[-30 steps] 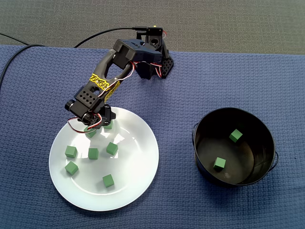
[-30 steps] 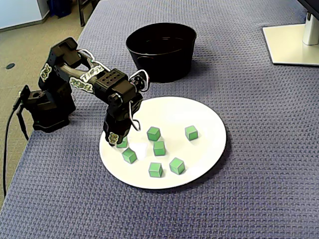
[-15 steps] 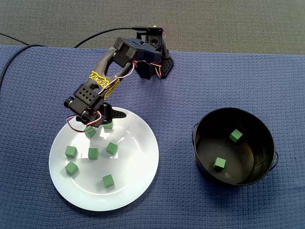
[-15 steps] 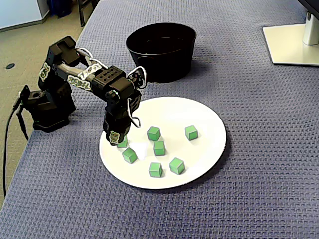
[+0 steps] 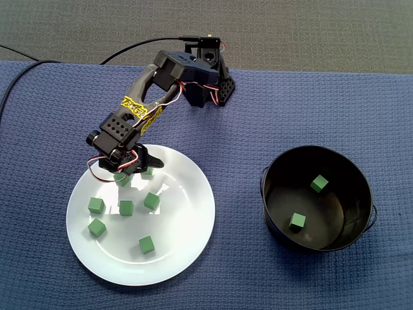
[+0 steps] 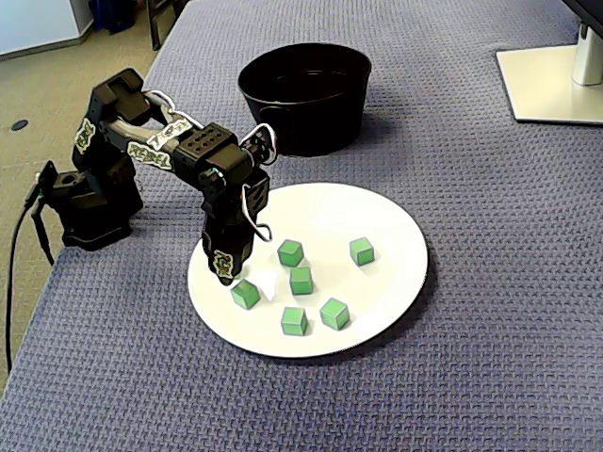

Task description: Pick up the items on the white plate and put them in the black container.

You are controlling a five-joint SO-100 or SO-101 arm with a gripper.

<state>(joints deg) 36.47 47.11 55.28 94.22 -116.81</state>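
In a fixed view from above, the black robot arm (image 5: 145, 100) with yellow stickers reaches down from its base at the top of the picture. Its jaws hang over the upper left edge of the round white plate (image 5: 187, 219). The jaws stand a little apart, and one finger (image 5: 152, 161) points toward the right of the picture. A small green cube (image 5: 122, 179) shows directly under the jaws, and a second green cube (image 5: 148, 171) sits just below the outstretched finger. I cannot tell if the jaws touch either of them. Five other green cubes (image 5: 126, 207) lie on the plate below the jaws, apart from each other. The black round container (image 5: 352, 187) stands well to the right of the jaws on the bench (image 5: 258, 116), which is covered with blue woven cloth. It holds two loose green cubes (image 5: 319, 183).

In the fixed view from the side, the black robot arm (image 6: 160, 151) comes from the left and the jaws point down at the near left edge of the round white plate (image 6: 396, 235). The gap between the jaws is not clear here. One green cube (image 6: 245, 294) lies just beside the tips. The other green cubes (image 6: 301, 280) are spread to the right of the jaws. The black round container (image 6: 306, 104) stands behind the jaws, beyond the plate. A flat white stand (image 6: 551, 85) is far from the jaws, in the top right corner.
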